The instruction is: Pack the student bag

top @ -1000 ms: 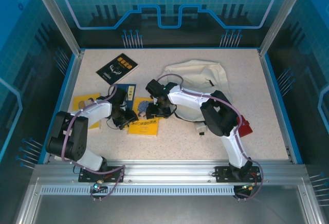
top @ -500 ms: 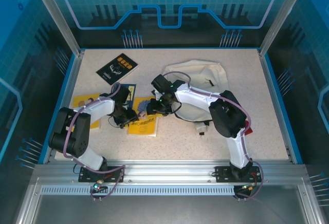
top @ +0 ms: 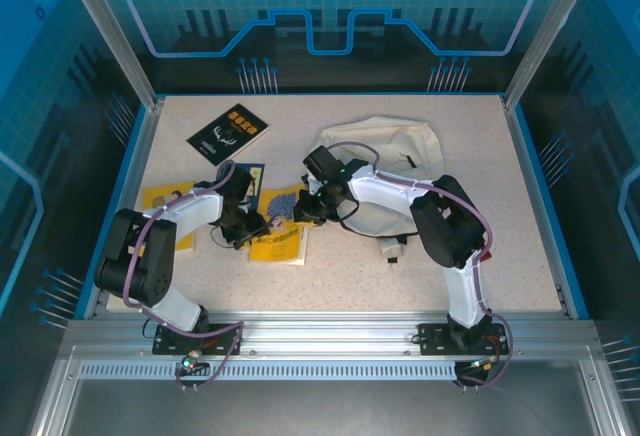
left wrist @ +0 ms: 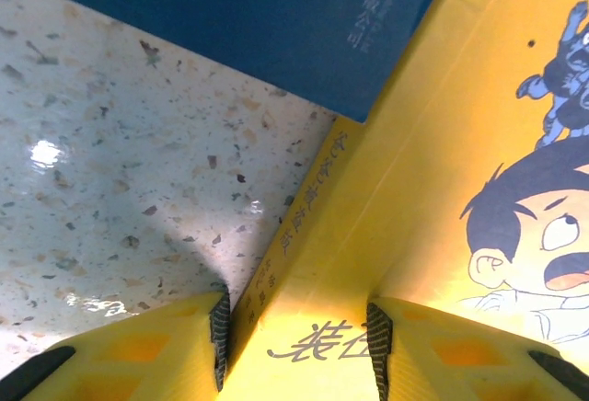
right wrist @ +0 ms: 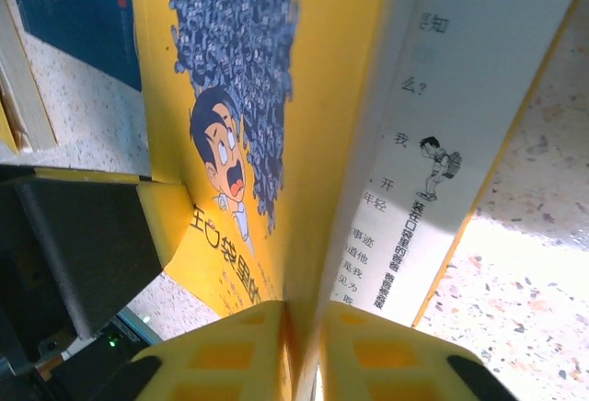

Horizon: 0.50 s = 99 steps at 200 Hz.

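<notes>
1. The student bag [top: 395,151] lay slumped on the table [top: 350,281], right of centre toward the far side. The right arm reached across its near-left part, and its opening could not be made out.
2. The right gripper [right wrist: 304,350], just left of the bag, was closed on one edge of a thin yellow comic book [right wrist: 235,97]. The illustrated front cover faced one side of the jaws and a pale inside page the other.
3. The left gripper [left wrist: 296,346] stood half-wide astride the same book's spine edge. Whether its pads [left wrist: 221,337] actually pinched the book could not be told.
4. A blue book [left wrist: 258,15] lay just beside the yellow one's far-left corner. A black book [top: 228,134] and a second yellow book [top: 160,204] lay farther left, unpacked.
5. The step in hand, by judgement, was picking up the first book. The next move likely called for lifting it clear under one firm grip and for opening the bag's mouth to receive it.
</notes>
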{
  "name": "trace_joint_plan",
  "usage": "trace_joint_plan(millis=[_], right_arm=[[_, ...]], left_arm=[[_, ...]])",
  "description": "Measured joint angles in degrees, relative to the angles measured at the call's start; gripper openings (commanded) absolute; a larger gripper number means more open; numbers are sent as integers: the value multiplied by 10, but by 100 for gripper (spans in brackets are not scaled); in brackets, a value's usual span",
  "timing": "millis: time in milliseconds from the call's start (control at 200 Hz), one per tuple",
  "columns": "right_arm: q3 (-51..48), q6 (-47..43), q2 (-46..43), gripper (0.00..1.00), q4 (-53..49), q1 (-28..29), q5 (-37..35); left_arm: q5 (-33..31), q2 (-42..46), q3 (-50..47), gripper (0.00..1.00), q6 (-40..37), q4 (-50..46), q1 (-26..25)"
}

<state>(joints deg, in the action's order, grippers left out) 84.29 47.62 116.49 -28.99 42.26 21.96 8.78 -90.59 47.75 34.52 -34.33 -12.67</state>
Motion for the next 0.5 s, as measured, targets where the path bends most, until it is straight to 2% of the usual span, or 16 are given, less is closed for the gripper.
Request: trace_joint_plan(millis=[80,185,320,495], right_arm=[[-1,-4,0,0,-1,0,-6],[-12,-15,-4,0,8,-2,-10],[-51,-41,-37,0,46,-6,-7],[-108,-77,-118,0,86,-36,36]], left_arm=[[0,4,-1,54,0,2,-1],[11,12,-1,67,4,14,3],[59,40,14,78,11,20,29],[129,70,42,96,10,47,59]])
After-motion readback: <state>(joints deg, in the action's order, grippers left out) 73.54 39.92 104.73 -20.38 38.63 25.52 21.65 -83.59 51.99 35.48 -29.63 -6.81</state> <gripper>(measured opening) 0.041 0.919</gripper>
